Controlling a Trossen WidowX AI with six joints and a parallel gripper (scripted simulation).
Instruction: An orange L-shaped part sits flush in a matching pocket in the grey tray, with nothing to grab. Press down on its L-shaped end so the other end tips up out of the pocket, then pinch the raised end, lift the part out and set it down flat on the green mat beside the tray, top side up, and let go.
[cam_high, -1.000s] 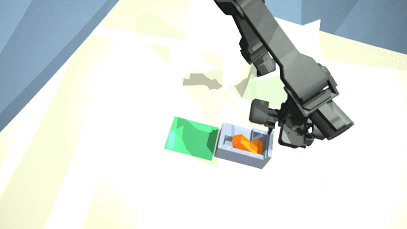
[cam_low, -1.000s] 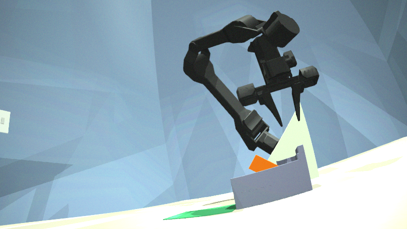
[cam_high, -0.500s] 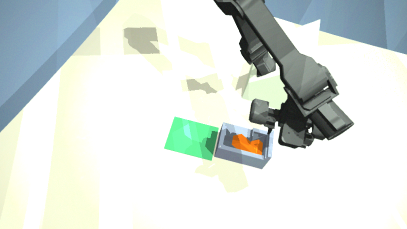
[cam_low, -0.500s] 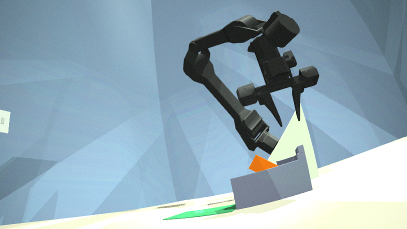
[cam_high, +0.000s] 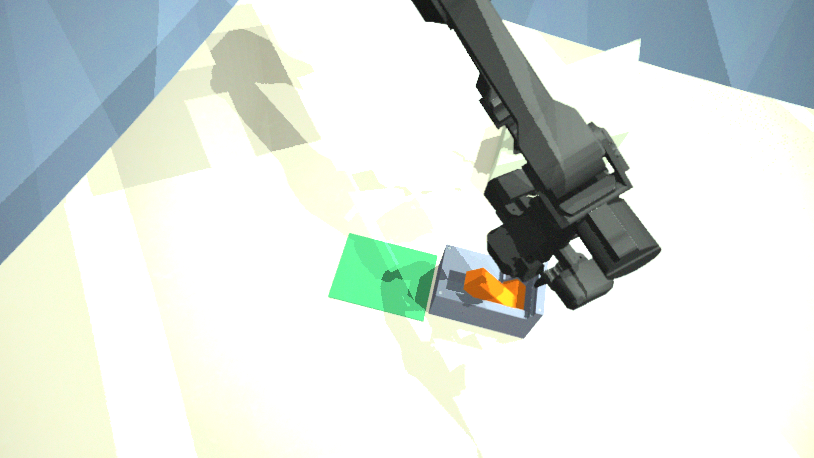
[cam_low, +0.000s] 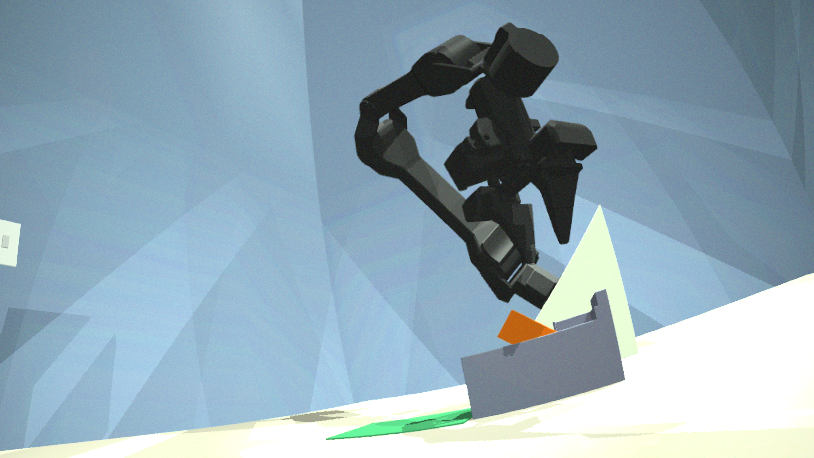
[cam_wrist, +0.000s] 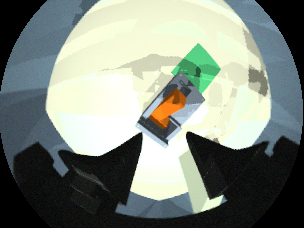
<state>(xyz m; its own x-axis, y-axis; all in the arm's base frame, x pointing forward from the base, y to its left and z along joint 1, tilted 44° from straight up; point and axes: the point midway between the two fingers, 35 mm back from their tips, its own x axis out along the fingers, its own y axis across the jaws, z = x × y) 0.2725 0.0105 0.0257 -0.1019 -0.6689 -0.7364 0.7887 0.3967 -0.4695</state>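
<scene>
The orange part (cam_high: 490, 289) (cam_low: 522, 329) (cam_wrist: 169, 107) lies tilted in the grey tray (cam_high: 483, 323) (cam_low: 546, 370) (cam_wrist: 198, 102). Its end nearer the mat stands up above the tray's rim; its L-shaped end is down in the pocket at the far side from the mat. The green mat (cam_high: 361, 273) (cam_low: 392, 426) (cam_wrist: 199, 56) lies flat beside the tray with nothing on it but shadows. My gripper (cam_low: 549, 251) (cam_wrist: 164, 134) is open and empty, high above the tray and touching nothing. In the top view the arm hides the tray's far corner.
A pale green, pointed panel (cam_low: 597, 273) (cam_wrist: 194, 182) stands behind the tray in the exterior view, partly hidden by the arm in the top view. The tray has a raised wall at its end away from the mat. Arm shadows fall across the mat and table.
</scene>
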